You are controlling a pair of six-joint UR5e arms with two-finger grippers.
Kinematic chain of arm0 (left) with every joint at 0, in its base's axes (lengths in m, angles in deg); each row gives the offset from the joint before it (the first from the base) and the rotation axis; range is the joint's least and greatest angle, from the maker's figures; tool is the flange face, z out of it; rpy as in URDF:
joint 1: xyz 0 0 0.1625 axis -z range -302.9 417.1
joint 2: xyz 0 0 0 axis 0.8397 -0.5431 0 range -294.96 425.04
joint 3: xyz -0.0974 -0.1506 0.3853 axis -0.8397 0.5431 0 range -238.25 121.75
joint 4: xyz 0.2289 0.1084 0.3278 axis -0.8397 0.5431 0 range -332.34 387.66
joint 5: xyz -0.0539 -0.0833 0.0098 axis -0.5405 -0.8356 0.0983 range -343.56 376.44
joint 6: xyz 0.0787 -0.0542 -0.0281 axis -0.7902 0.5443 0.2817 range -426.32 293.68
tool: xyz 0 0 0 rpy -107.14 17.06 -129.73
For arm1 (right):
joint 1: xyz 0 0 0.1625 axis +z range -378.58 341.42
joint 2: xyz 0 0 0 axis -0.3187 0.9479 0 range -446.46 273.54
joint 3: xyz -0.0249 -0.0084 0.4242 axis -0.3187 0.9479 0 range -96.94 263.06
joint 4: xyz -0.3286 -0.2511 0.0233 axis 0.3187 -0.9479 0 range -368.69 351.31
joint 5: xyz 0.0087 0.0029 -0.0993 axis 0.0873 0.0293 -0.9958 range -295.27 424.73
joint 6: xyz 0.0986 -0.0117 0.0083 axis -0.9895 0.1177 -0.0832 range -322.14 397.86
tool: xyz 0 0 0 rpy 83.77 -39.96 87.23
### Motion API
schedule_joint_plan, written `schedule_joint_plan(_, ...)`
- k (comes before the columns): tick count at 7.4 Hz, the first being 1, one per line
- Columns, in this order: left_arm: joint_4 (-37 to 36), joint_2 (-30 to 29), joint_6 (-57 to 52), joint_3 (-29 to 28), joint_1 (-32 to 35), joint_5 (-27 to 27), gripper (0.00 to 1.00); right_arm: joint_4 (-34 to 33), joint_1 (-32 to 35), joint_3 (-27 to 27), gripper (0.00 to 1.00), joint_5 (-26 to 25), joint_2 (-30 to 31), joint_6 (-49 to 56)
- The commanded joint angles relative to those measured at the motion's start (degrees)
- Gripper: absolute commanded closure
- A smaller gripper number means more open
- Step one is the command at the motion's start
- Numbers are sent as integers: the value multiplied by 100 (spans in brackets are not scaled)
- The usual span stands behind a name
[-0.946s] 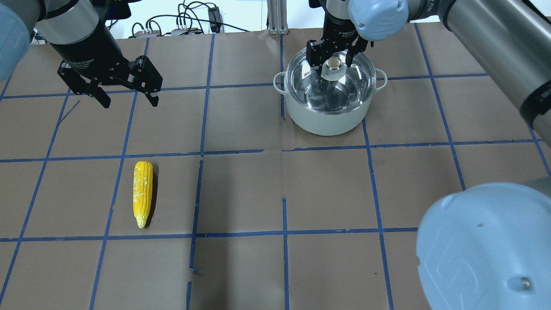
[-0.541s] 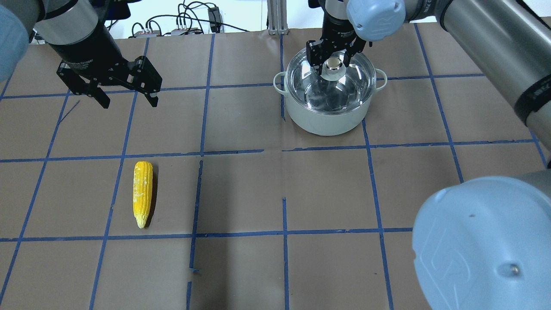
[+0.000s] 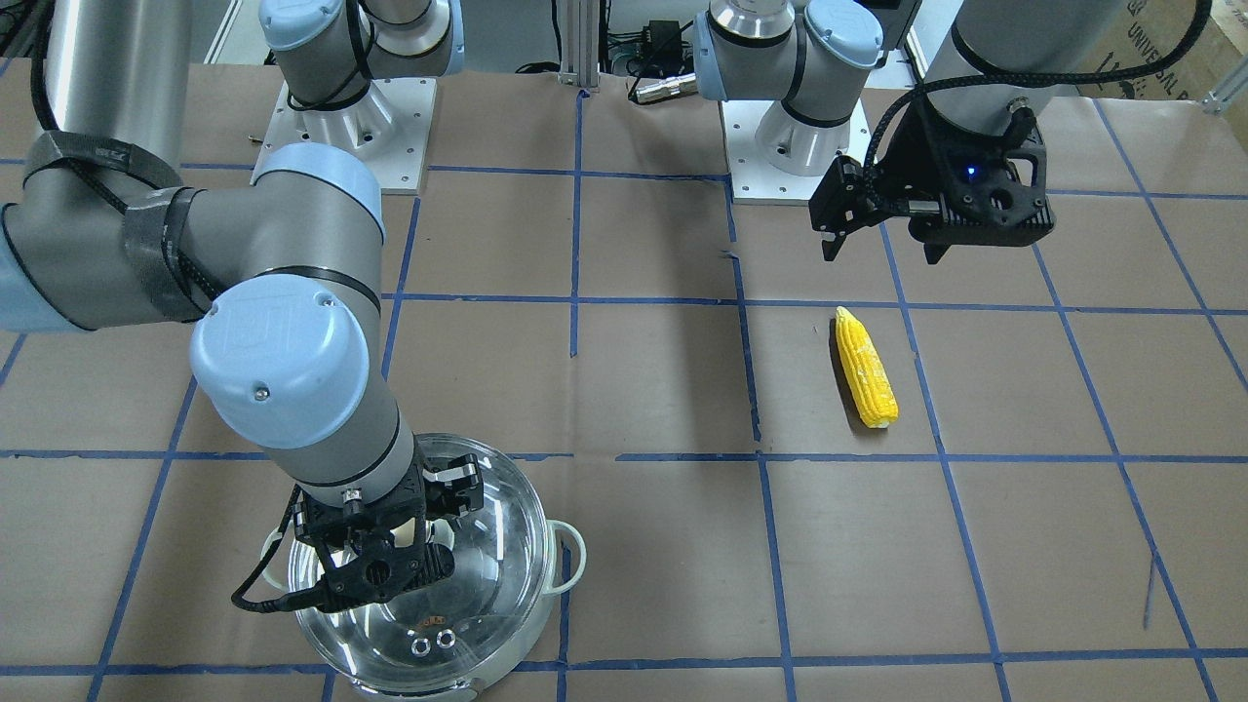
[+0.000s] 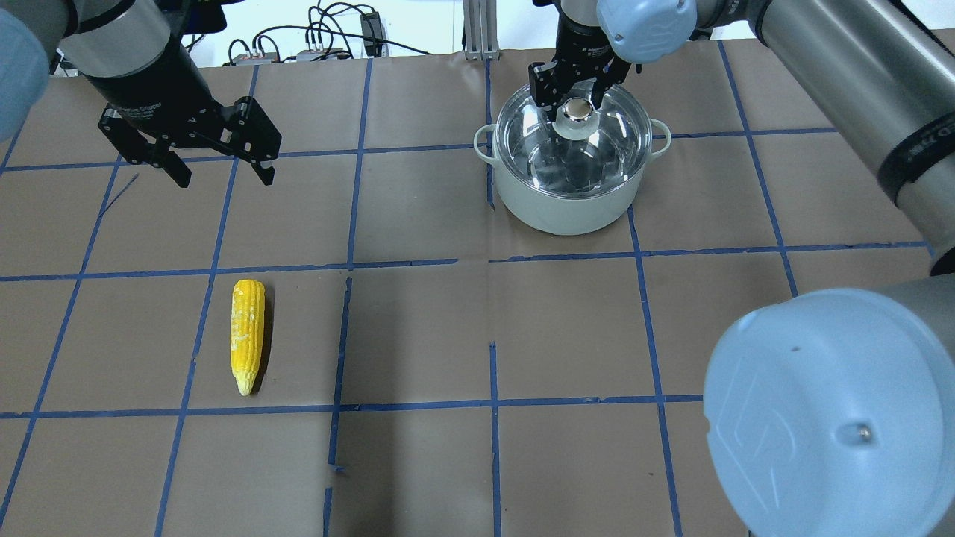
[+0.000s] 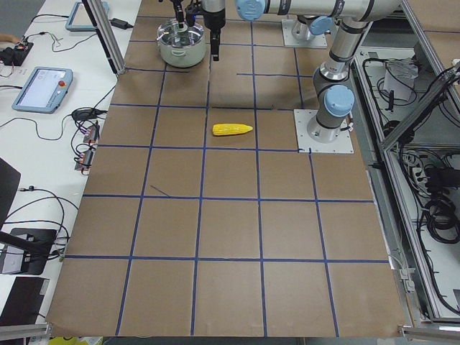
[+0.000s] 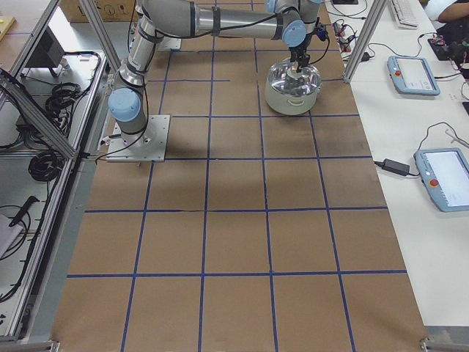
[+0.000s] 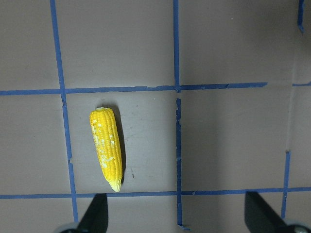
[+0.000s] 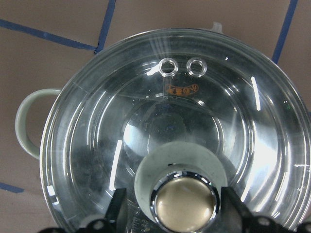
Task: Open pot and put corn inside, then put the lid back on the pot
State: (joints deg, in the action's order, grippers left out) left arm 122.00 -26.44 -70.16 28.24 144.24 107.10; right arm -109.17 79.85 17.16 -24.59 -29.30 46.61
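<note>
The pot (image 4: 563,205) stands at the far right of the table with the glass lid (image 4: 597,153) on it. My right gripper (image 4: 573,101) is partly open and closing, its fingers on either side of the lid's metal knob (image 8: 183,204) but not yet gripping it. The right wrist view shows the lid (image 8: 97,136) and one pot handle (image 8: 24,121). The corn (image 4: 248,335) lies on the paper at the near left, its point toward the robot. My left gripper (image 4: 225,177) is open and empty, hovering beyond the corn. The corn (image 7: 107,148) lies well below it in the left wrist view.
Brown paper with blue tape grid lines covers the table. Cables and a power strip (image 4: 321,45) lie past the far edge, beside an aluminium post (image 4: 477,30). The arm bases (image 3: 341,127) (image 3: 795,136) stand on the robot's side. Tablets (image 6: 414,73) lie on a side table.
My right gripper has shifted slightly toward the far side over the lid and is closing around the knob. The left gripper, corn and pot have not moved.
</note>
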Motion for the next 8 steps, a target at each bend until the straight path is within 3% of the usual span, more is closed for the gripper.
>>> schedule_joint_plan(1,-3,-62,-2,-10,5,-4,0,29,0,7,46,-16,-21,13)
schedule_joint_plan(3,5,-27,-2,16,5,-4,0,160,-17,42,53,-33,14,30)
schedule_joint_plan(4,5,-27,-2,7,5,-4,0,535,-26,260,55,-42,66,39)
schedule_joint_plan(6,14,-27,-2,7,5,-4,0,1929,-105,1276,58,-33,75,39)
schedule_joint_plan(7,32,25,-11,16,5,4,0,2467,-149,1569,59,-33,102,109)
schedule_joint_plan(8,66,26,-124,33,-4,13,0,2768,-236,1528,61,-42,328,205)
